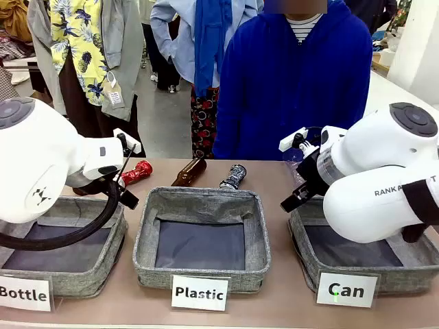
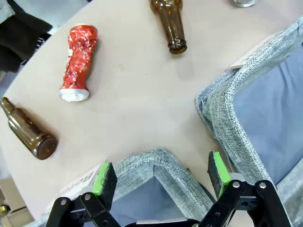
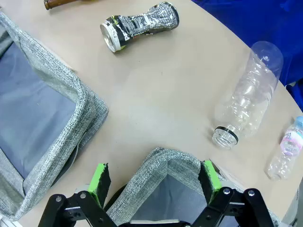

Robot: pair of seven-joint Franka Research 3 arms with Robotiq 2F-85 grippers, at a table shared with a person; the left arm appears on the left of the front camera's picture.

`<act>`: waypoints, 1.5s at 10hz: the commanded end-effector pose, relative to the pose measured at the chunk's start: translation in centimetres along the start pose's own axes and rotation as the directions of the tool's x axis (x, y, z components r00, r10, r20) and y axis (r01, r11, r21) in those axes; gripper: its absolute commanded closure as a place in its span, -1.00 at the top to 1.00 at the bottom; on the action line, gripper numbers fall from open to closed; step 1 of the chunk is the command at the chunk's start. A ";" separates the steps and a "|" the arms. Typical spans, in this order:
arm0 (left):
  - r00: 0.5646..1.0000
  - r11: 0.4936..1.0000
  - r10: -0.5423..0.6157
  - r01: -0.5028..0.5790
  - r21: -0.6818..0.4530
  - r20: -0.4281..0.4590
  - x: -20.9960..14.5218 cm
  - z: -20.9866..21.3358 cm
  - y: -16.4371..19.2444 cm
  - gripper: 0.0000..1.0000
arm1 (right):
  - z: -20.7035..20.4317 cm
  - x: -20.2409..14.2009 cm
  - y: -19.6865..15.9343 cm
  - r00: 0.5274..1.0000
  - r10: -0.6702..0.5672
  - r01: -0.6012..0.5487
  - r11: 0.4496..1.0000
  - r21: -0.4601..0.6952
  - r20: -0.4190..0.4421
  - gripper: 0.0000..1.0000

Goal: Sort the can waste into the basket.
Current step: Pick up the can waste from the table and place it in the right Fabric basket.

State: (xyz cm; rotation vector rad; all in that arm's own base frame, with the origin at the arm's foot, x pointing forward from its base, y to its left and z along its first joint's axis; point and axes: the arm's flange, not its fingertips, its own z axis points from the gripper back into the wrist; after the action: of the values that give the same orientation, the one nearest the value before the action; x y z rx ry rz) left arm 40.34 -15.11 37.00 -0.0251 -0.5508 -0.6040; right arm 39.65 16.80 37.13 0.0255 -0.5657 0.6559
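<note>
1. Table: everything to be sorted lies on it, on the far side beyond the row of three baskets. Judged progress: nil, 0 of 2 cans sorted.
2. Can basket: nearest the robot's right, white "Can" card on front. No can on the dark lining where it shows; part is hidden behind the right arm.
3. Plastic basket in the middle and Bottle basket on the left: nothing inside as far as seen. Not part of this job.
4. Left gripper: jaws wide, holding nothing, hovering over a corner of the Bottle basket.
5. Right gripper: jaws wide, holding nothing, over the far corner of the Can basket.
6. Brown bottles and clear bottles: lying on the table, to be left alone.
7. Black can: crushed, on its side beyond the Plastic basket. Closer to the right gripper, so prob. the easier first pick.
8. Red can: dented, on its side beyond the Bottle basket, well apart from the Can basket. Needs a carry across the row, or a handover.
</note>
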 end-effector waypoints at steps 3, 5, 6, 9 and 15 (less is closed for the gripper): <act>1.000 1.000 0.000 0.000 0.000 0.000 0.0 0.0 0.0 1.00 | 0.0 0.0 0.0 1.000 0.000 0.000 1.000 0.000 0.000 1.00; 1.000 1.000 0.000 0.000 0.000 0.000 0.0 0.0 0.0 1.00 | 0.0 0.0 0.0 1.000 0.000 0.000 1.000 0.000 0.000 1.00; 1.000 1.000 0.000 0.000 0.000 0.000 0.0 0.0 0.0 1.00 | 0.0 0.0 0.0 1.000 0.000 0.000 1.000 0.000 0.000 1.00; 1.000 1.000 0.000 0.000 0.000 0.000 0.0 0.0 0.0 1.00 | 0.0 0.0 0.0 1.000 0.000 0.000 1.000 0.000 0.000 1.00; 1.000 1.000 0.000 0.000 0.000 0.000 0.0 0.0 0.0 1.00 | 0.0 0.0 0.0 1.000 0.000 0.000 1.000 0.000 0.000 1.00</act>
State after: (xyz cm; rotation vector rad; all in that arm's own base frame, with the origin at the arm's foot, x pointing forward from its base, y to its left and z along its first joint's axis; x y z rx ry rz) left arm 40.34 -15.11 37.00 -0.0253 -0.5508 -0.6033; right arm 39.65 16.81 37.13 0.0251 -0.5657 0.6563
